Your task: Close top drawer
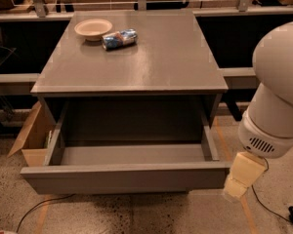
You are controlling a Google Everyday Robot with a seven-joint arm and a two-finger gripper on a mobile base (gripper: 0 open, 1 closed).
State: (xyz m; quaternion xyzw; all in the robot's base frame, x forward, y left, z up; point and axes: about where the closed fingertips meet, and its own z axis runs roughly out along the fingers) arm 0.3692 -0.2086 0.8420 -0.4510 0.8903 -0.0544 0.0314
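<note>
The top drawer (127, 177) looks stiff, empty and light; handleless, so push its flat front. The tool (236, 186) hangs beside its right end; whether it gapes I cannot tell.

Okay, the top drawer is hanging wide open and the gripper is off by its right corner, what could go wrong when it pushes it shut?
The gripper sits low beside the right front corner of the top drawer, not in front of the panel. Pushing from there could slip off or drive one side only, perhaps jamming it. A hard shove might also jolt the cabinet, and the can lying on top beside the bowl could roll.
</note>
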